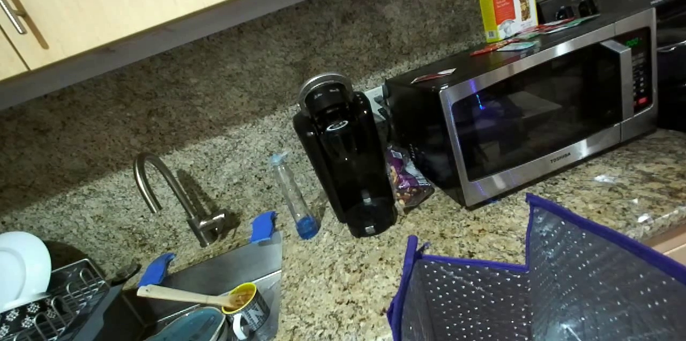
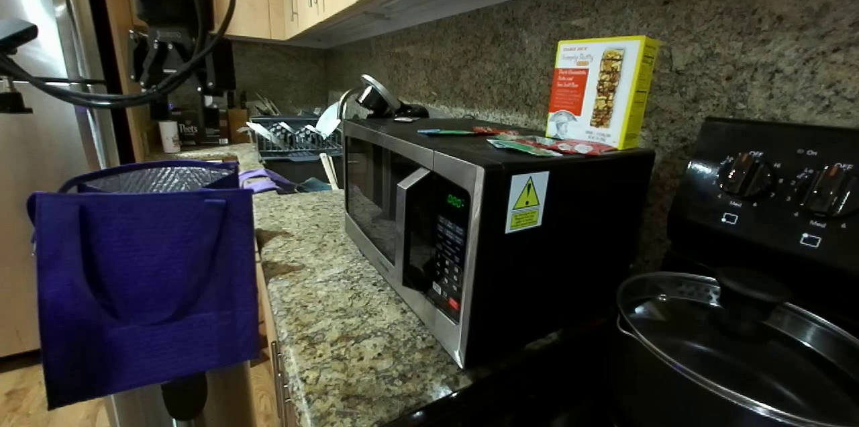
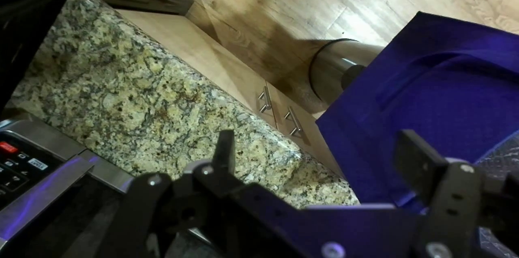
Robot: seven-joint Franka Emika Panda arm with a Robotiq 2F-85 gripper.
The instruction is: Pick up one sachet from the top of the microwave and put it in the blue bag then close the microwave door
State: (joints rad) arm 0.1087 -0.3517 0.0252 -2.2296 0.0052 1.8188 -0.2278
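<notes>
The granite desk (image 2: 322, 293) carries the Toshiba microwave (image 2: 500, 252), which sits upright. The blue bag (image 2: 147, 266) is located just beside the desk's front edge, upright, with its mouth gaping; its silvery lining (image 1: 477, 298) is visible in both exterior views. What supports it cannot be determined. The microwave door (image 1: 536, 116) is observed flush with the control panel (image 1: 639, 78); its handle (image 1: 626, 81) is on the panel side. A glass-lidded pot (image 2: 711, 346) stands near the panel end of the microwave. The black coffee maker (image 1: 345, 169) stands on the desk near the opposite end. The tool (image 3: 315, 140) is found released: its two fingers (image 3: 224, 148) are spread wide apart in the wrist view, and in an exterior view it hangs higher than the bag's rim. The Simply Nutty bar box (image 2: 600, 95) stands upright on top of the microwave, toward the rear of the panel end. A purple snack packet (image 1: 406, 177) sits between coffee maker and microwave. The green-and-white sachets (image 2: 527, 146) lie flat on the microwave's top, in front of the box, among red sachets (image 2: 577, 147), some overlapping. A red-and-white sachet (image 1: 434, 76) lies apart, near the coffee maker end.
</notes>
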